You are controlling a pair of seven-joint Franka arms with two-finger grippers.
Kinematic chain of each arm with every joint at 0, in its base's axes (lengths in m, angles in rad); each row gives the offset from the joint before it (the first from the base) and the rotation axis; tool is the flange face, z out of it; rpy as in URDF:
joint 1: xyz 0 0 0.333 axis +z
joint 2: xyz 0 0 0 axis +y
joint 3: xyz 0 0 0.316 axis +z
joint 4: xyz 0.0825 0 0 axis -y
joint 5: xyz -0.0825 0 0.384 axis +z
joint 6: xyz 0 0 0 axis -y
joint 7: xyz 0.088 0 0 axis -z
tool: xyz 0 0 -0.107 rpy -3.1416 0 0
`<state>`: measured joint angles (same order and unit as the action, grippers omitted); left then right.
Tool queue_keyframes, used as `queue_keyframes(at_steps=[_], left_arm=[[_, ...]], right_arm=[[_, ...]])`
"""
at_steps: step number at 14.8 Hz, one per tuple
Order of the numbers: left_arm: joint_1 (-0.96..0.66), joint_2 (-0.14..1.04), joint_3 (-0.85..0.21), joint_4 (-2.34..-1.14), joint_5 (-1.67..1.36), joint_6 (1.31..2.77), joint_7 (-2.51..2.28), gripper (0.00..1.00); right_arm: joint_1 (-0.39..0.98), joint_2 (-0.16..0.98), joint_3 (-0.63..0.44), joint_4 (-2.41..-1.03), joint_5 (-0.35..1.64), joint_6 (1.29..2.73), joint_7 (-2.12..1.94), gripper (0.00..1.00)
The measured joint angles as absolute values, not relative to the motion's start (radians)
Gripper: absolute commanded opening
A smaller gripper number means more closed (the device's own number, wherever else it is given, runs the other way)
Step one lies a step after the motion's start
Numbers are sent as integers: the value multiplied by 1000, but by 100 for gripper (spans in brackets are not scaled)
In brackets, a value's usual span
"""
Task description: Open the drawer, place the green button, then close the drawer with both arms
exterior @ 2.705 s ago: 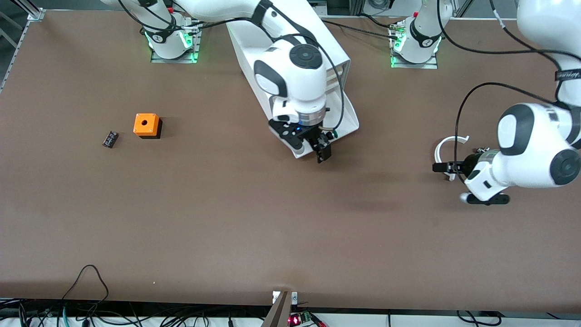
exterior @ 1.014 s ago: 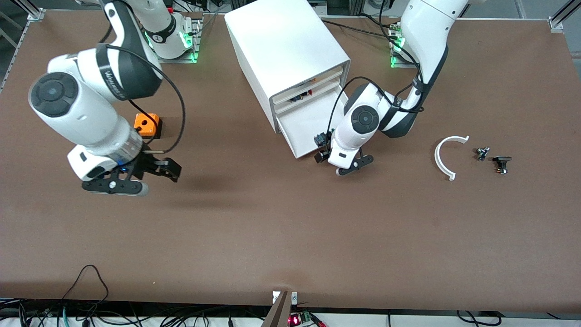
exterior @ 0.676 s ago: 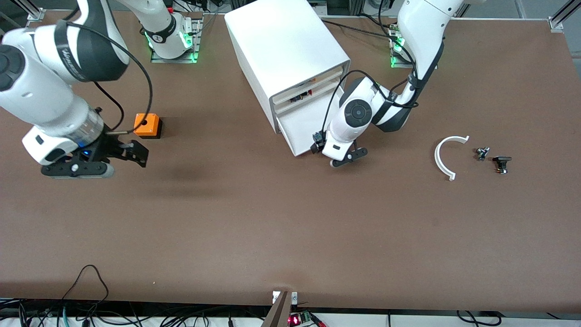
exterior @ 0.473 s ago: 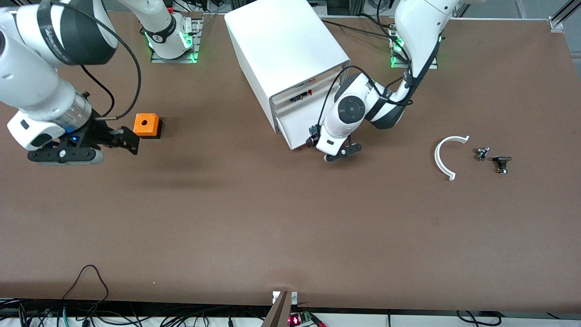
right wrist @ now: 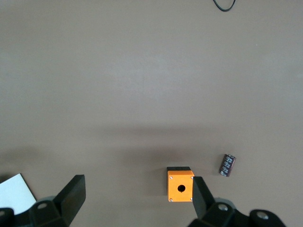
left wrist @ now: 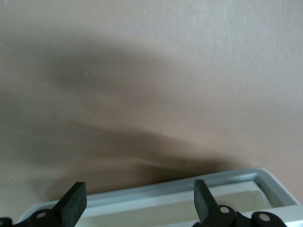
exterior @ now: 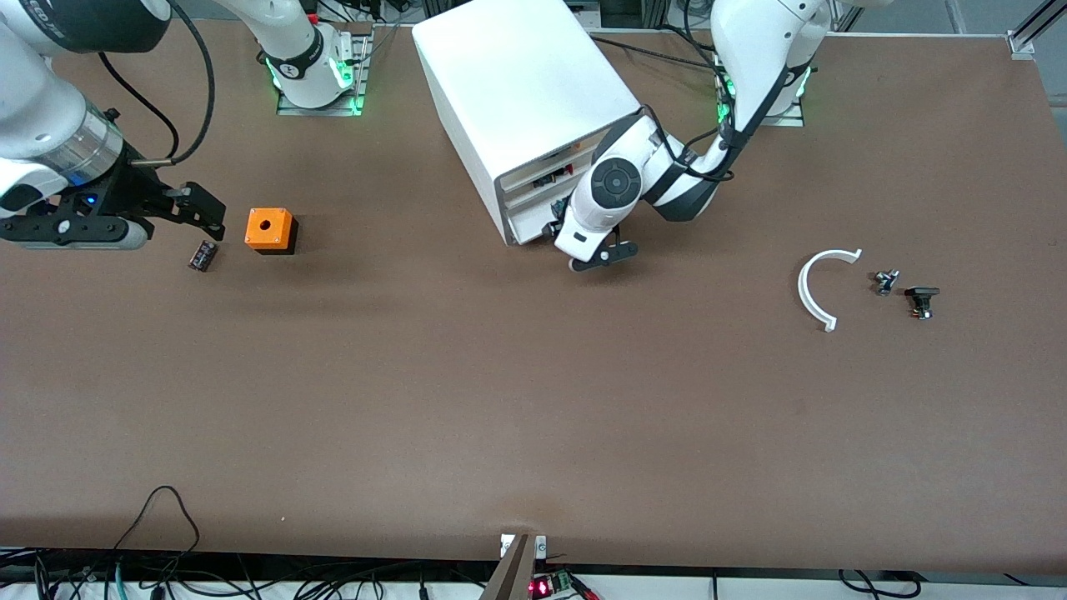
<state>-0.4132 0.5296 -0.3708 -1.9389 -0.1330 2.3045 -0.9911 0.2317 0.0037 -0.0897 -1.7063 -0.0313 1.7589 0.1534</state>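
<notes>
both sets of jaws gape empty above the brown table (exterior: 533,400), left gripper (exterior: 557,227) at the drawer (left wrist: 170,201), right gripper (exterior: 196,207) near the orange box (exterior: 268,229).

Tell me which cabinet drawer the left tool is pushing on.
The third drawer from the top: the left tool is at its front, and it sits almost flush under the two upper drawers.

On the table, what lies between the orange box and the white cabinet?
Nothing: in the front view the stretch of brown table between the orange box and the white cabinet is bare.
</notes>
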Motion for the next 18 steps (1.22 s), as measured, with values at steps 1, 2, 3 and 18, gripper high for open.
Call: queue_keyframes(at_steps=[1, 2, 3, 18], left_arm=[[-413, 530, -379, -1939, -144, 2299, -993, 100], [-413, 530, -387, -1940, -159, 2296, -993, 100], [-413, 530, -392, -1940, -172, 2292, -994, 100], [-171, 513, -390, -1793, 57, 2169, -708, 100]], right_arm=[[232, -4, -93, -1715, -31, 1759, 153, 100], [232, -10, -94, -1721, -31, 1759, 152, 100], [232, -15, -95, -1723, -31, 1759, 152, 100], [232, -22, -102, -1727, -31, 1756, 152, 100]])
